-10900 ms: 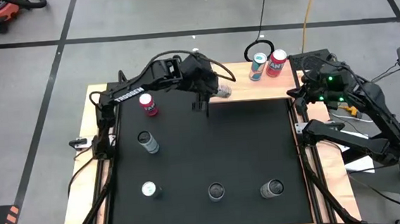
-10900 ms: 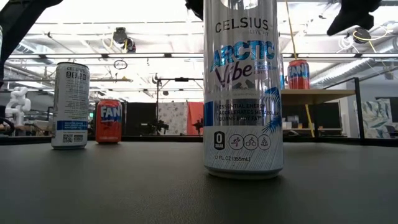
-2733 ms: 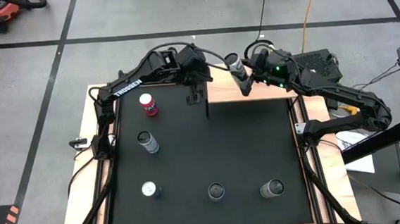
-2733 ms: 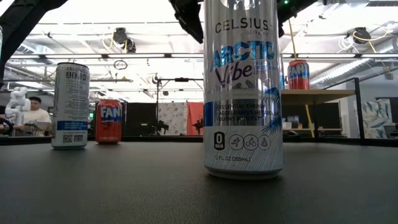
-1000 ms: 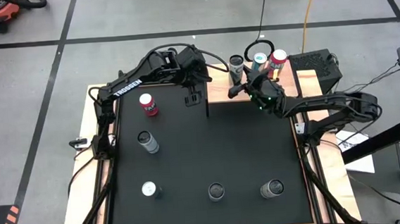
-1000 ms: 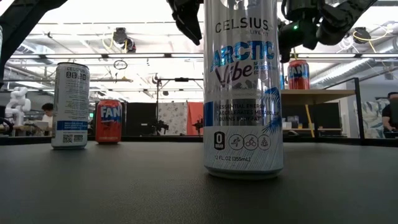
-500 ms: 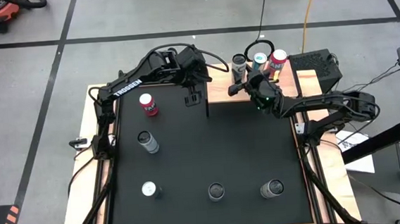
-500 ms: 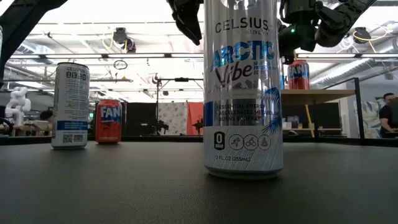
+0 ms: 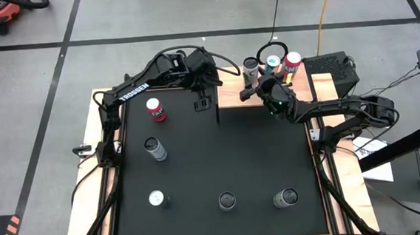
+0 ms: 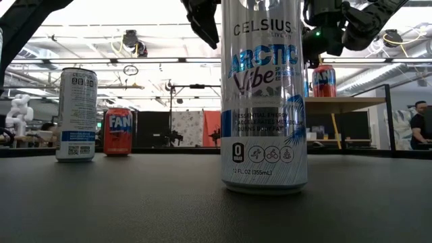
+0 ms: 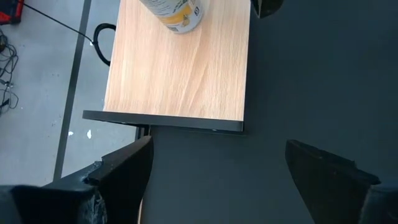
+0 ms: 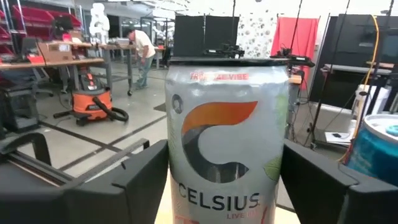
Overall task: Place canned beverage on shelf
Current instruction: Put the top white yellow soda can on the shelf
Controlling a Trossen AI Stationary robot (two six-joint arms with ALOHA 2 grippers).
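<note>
High view shows the right gripper (image 9: 249, 92) reaching over the small raised shelf of light natural wood (image 9: 231, 95) at the table's far edge, its fingers around a silver Celsius can with an orange emblem (image 9: 249, 67) that stands upright on the shelf's top, beside a teal can (image 9: 271, 66) and a red Fanta can (image 9: 290, 65). In the right wrist view the silver can (image 12: 227, 134) fills the middle of the picture with the two dark fingers (image 12: 144, 180) right against either side of it and no clear gap between pad and can, so the pincer is still around it; that suits a gripper about to let a placed can stand free in the row. The left gripper (image 9: 207, 103) hangs over the black mat just left of the shelf, its fingers (image 11: 124, 171) parted and empty, looking down on the wood (image 11: 180, 74) and the bottom of that same can (image 11: 176, 11), probably parked out of the right arm's way. Five more cans wait on the large black tabletop mat (image 9: 257, 158), among them a tall white Celsius Arctic Vibe can (image 10: 263, 94). Against the picture from 2.7 s ago, the silver can, which was carried tilted above the shelf, now stands on the wood; over the last second the right gripper has barely shifted.
</note>
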